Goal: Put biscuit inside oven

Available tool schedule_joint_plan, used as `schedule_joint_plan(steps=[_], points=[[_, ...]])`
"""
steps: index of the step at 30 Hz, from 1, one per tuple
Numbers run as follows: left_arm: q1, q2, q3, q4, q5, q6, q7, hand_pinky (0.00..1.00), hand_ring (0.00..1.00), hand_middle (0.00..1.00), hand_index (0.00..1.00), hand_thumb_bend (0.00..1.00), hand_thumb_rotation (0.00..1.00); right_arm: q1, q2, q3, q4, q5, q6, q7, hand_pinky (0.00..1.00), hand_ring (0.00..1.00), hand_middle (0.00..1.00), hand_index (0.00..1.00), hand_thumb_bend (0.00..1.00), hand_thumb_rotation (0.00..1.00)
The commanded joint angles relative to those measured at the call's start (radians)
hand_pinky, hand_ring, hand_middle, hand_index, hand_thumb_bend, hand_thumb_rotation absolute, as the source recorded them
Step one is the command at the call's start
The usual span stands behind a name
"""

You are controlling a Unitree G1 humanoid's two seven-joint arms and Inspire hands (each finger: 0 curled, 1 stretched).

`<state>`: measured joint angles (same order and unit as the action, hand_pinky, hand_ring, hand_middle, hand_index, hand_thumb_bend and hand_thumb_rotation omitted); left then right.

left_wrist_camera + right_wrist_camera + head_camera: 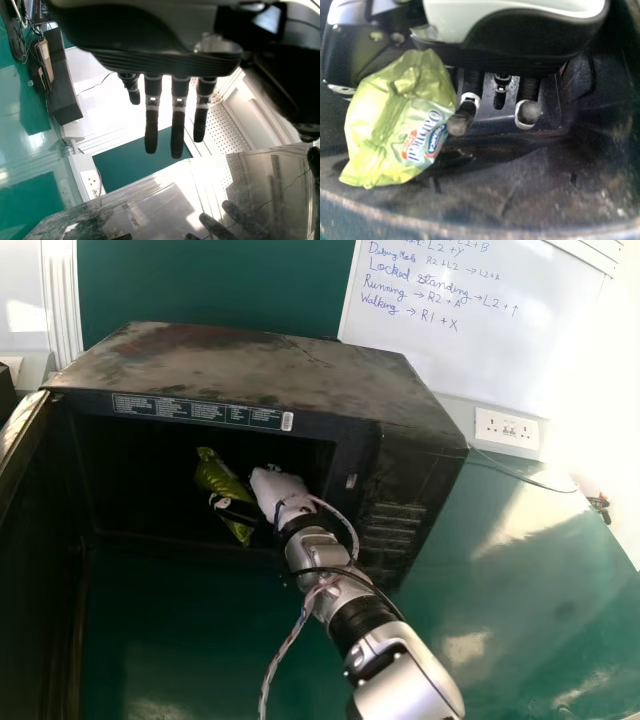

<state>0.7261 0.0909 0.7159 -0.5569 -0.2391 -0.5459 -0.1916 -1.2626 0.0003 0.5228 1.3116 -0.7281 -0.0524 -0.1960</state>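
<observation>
Inside the black oven (230,348), my right hand (278,490) is at the right part of the cavity, beside the green biscuit packet (222,478). A dark finger crosses the packet's lower part. In the right wrist view the right hand (525,112) has bent fingers, and the crinkled biscuit packet (395,120) is held at its thumb side, one fingertip against the packet's edge. Part of the thumb is hidden behind the packet. My left hand (177,115) hangs in the left wrist view with straight fingers, holding nothing, over a shiny reflecting surface (165,200).
The oven door (25,455) stands open at the left. The green table (190,640) extends in front and to the right. Behind are a whiteboard (480,330) and a wall socket (507,429). In the left wrist view, a dark box (62,85) stands near cables.
</observation>
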Motion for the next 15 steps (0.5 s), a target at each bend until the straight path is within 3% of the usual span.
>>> schedule_joint_plan(steps=[1,2,4,8,15], points=[[0.024,-0.003,0.002,-0.005,-0.005,-0.008,-0.007,0.39,0.44,0.51,0.81,0.9,0.58,-0.047,-0.025,-0.018,0.007,0.017,0.007,-0.038,0.0,0.0,0.0,0.09,0.67,0.0],[0.024,-0.004,0.002,-0.004,-0.004,-0.011,-0.007,0.37,0.41,0.49,0.82,0.89,0.58,-0.05,-0.025,-0.02,0.009,0.019,0.006,-0.036,0.0,0.0,0.0,0.09,0.67,0.0],[0.025,-0.006,0.002,-0.005,-0.002,-0.011,-0.005,0.44,0.45,0.51,0.82,0.89,0.58,-0.058,-0.024,-0.02,0.014,0.022,0.009,-0.029,0.0,0.0,0.0,0.09,0.67,0.0],[0.024,-0.009,0.0,-0.004,-0.006,-0.017,-0.006,0.44,0.46,0.51,0.78,0.89,0.57,-0.074,-0.022,-0.02,0.021,0.021,0.023,-0.023,0.0,0.0,0.0,0.09,0.67,0.0],[0.028,-0.012,0.005,-0.008,0.005,-0.01,-0.001,0.52,0.54,0.62,0.81,0.9,0.57,-0.094,-0.018,-0.026,0.027,0.028,0.042,0.005,0.0,0.0,0.0,0.09,0.66,0.0]])
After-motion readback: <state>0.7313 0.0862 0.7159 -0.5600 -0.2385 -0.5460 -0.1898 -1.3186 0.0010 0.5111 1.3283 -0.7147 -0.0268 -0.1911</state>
